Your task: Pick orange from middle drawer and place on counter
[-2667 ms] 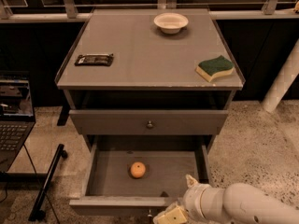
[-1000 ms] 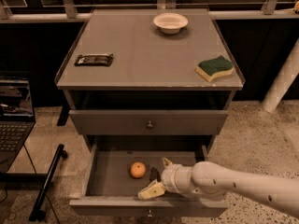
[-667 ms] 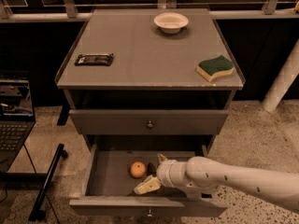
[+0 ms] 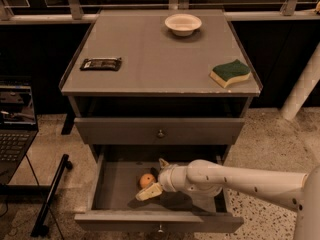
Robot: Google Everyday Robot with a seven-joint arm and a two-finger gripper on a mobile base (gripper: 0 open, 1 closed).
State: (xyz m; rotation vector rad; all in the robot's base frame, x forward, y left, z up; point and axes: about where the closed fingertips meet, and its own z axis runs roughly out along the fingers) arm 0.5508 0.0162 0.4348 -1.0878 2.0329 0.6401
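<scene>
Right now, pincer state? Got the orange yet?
Pincer: open, down in the middle drawer, fingers either side of the orange, not yet closed on it.

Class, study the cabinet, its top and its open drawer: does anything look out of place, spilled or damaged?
Nothing is spilled or damaged. The one oddity is an orange lying in the open lower drawer, an unusual place for fruit. The gripper is in that drawer, open beside the orange.

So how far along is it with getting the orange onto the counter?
Done: the middle drawer stands open. In hand: the gripper is inside it, fingers open at the orange, no grasp evident yet. Left: closing, lifting out, and setting it on the counter.
</scene>
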